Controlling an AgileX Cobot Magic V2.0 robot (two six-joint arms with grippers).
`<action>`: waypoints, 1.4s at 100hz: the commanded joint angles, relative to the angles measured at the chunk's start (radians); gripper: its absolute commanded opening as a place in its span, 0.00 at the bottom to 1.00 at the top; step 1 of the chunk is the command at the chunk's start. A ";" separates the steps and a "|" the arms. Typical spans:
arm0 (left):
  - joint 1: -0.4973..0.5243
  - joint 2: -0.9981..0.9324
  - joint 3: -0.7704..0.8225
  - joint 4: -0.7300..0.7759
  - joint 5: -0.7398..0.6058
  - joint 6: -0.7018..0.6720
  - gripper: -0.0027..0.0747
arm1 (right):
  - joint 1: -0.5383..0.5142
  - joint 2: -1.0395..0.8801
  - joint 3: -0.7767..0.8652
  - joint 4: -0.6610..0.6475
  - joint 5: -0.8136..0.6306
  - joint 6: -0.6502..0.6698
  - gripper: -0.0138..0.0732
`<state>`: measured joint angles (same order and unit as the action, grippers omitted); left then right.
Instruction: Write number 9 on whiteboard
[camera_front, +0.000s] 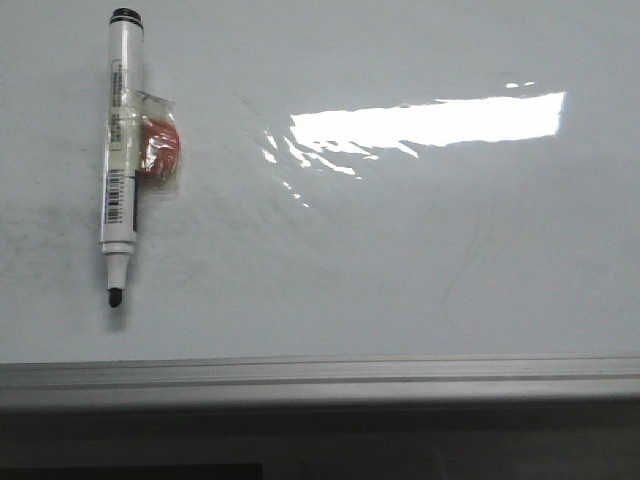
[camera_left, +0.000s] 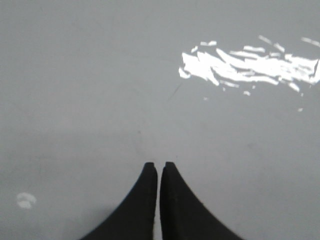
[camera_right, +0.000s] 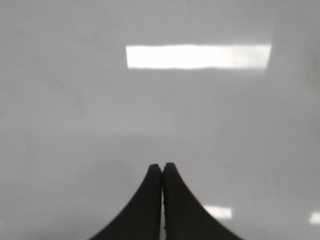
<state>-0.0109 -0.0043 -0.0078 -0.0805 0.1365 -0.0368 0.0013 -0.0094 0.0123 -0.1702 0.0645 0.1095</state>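
A white-barrelled marker pen with a black cap end and bare black tip (camera_front: 122, 150) lies on the large glossy white-grey whiteboard (camera_front: 400, 260), at its far left. Its tip points toward the near edge. A small orange tag under clear tape (camera_front: 159, 147) sits touching the pen's right side, mid-barrel. The grey aluminium frame edge (camera_front: 320, 378) runs along the board's near side.

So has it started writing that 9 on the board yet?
Not yet. The whiteboard shows only faint smudges and glare, no 9. The marker lies uncapped on the board, untouched. Both the left end effector and right end effector are shut and hold nothing. Picking up the marker and writing are all still to come.
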 joint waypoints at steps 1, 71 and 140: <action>0.001 -0.028 0.041 -0.020 -0.137 -0.009 0.01 | -0.003 -0.023 0.010 0.001 -0.216 -0.003 0.09; 0.001 0.083 -0.328 -0.091 0.225 0.019 0.04 | 0.010 0.204 -0.324 0.198 0.282 0.018 0.09; -0.333 0.376 -0.282 -0.693 0.062 0.589 0.58 | 0.012 0.226 -0.322 0.192 0.300 0.018 0.09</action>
<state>-0.2467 0.3153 -0.2521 -0.6348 0.2665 0.4219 0.0136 0.1985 -0.2758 0.0221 0.4326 0.1324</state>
